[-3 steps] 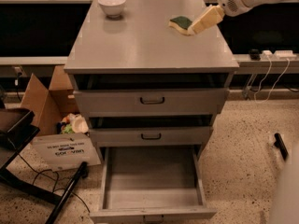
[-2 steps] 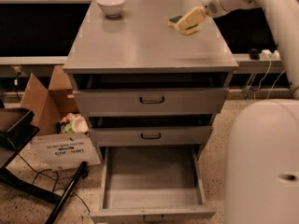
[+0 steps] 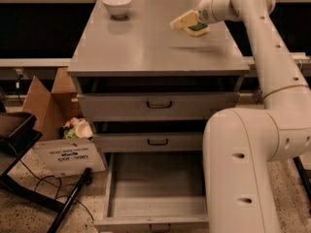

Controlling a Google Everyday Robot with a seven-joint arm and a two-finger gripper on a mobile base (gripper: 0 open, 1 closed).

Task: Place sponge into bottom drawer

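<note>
Camera view: gripper [image 3: 182,21] over cabinet top [image 3: 136,47], sponge [image 3: 199,29] against it.

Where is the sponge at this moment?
In the camera view, the sponge is at the right rear of the cabinet top, right beside the gripper, far from the white bowl.

Your gripper [image 3: 183,21] sits right against the sponge [image 3: 199,29], at its left edge. Sponge: small, pale yellow foam, dark green face uppermost, lying flat, partly hidden behind the gripper. Bottom drawer [image 3: 153,221]: wide, shallow grey tray, pulled out and open, far below the gripper and a little to its left.
</note>
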